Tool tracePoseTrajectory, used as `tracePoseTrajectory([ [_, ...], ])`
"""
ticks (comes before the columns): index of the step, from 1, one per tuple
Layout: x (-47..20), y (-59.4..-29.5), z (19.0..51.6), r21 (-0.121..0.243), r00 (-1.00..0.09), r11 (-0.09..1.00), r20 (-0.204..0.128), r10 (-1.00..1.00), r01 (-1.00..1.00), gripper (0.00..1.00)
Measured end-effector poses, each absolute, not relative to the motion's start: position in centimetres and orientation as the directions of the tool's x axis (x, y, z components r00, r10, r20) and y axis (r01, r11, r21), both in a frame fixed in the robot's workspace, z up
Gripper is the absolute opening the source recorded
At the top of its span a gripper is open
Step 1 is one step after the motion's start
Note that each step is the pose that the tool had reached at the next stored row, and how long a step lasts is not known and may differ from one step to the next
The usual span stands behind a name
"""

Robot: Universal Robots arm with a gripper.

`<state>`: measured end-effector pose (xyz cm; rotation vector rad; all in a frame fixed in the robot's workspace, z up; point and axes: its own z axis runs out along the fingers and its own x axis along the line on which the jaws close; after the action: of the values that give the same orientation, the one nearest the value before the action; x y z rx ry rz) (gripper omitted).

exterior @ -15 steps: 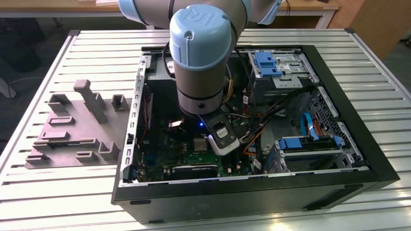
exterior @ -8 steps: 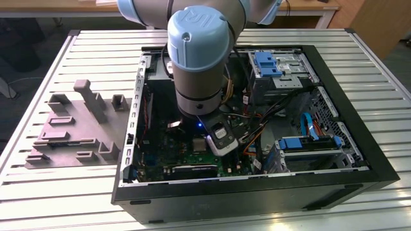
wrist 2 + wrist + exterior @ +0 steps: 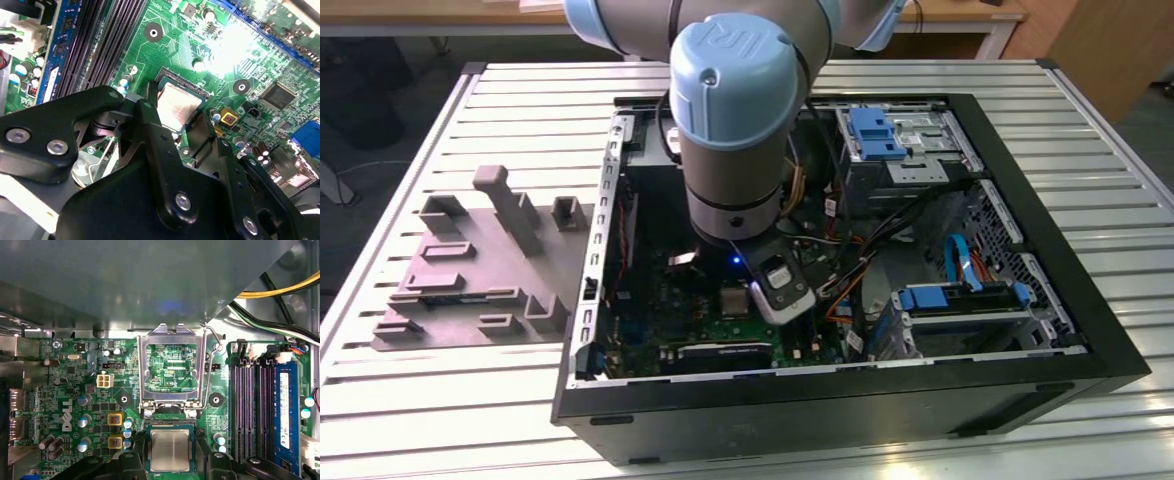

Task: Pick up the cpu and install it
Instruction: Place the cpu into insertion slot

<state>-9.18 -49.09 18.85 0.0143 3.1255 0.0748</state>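
The cpu (image 3: 170, 450), a small square chip with a pale metal top, sits at the dark socket on the green motherboard (image 3: 75, 390). My gripper (image 3: 171, 462) is down inside the open computer case (image 3: 1067, 340), its black fingers (image 3: 131, 462) close against two opposite sides of the chip. In the second wrist view the cpu (image 3: 177, 106) shows between the two fingers (image 3: 150, 117), and the gripper (image 3: 176, 122) appears shut on it. The socket's metal load frame (image 3: 170, 337) stands flipped open just beyond the chip. In the exterior view the gripper (image 3: 739, 303) hangs under the arm's wrist, low over the board.
Black memory slots (image 3: 250, 410) and a blue module (image 3: 284, 410) run beside the socket. Yellow and black cables (image 3: 280, 290) cross near the case wall. Drive cages with blue clips (image 3: 874, 135) fill the case's far side. A grey parts fixture (image 3: 480, 260) lies on the slatted table (image 3: 440, 400).
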Motion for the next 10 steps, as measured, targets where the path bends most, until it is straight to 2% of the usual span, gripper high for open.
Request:
tracePoseTrajectory([
  [10, -9.16, -49.10, 19.08, 0.048, -1.000, 0.999, -0.015, 0.009, 0.009, 0.47],
])
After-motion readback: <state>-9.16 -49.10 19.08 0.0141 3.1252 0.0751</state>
